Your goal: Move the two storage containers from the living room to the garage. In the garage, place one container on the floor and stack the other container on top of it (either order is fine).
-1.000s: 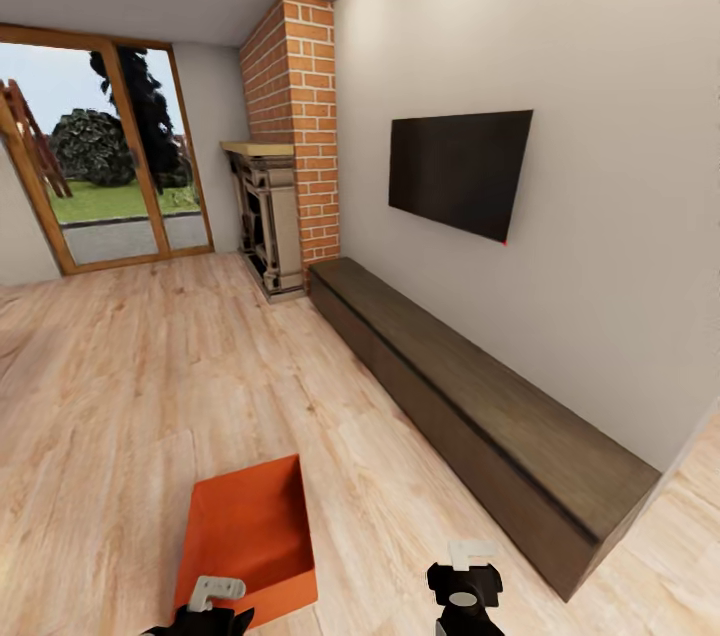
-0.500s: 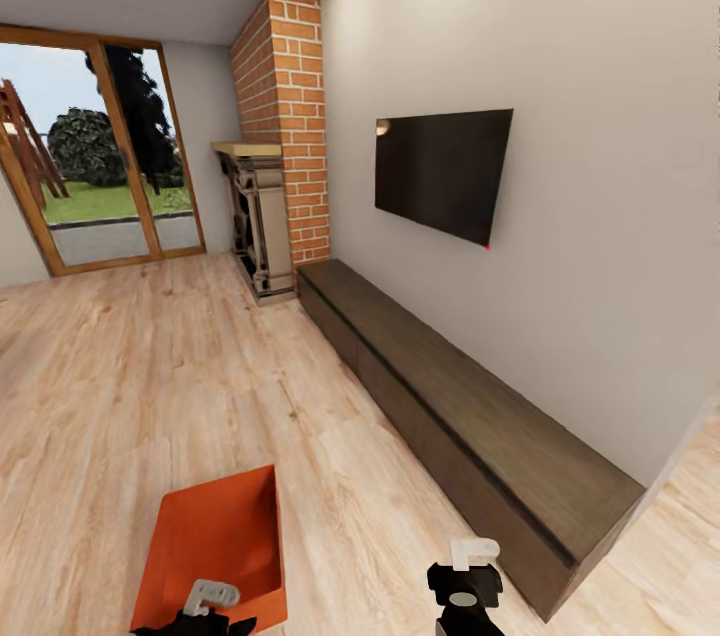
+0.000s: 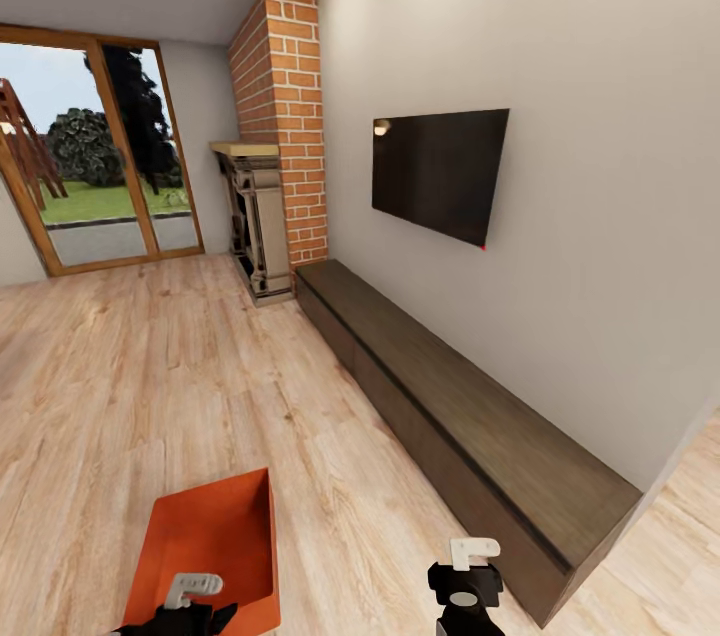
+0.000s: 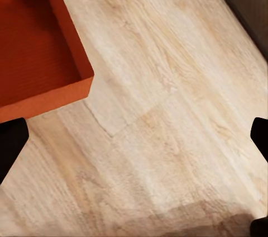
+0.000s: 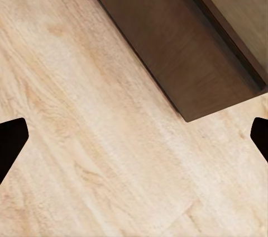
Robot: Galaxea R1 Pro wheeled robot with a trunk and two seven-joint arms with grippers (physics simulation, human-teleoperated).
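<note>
An orange bin (image 3: 205, 551) is sitting on the light wood floor (image 3: 130, 386) of the living room, just ahead of the left gripper (image 4: 134, 131), whose fingers are standing wide apart with nothing between them. The right gripper (image 5: 134, 136) is hanging equally wide over bare planks beside the end of a long dark cabinet (image 3: 470, 426), under a wall television (image 3: 438, 171) near the brick fireplace (image 3: 275, 146).
</note>
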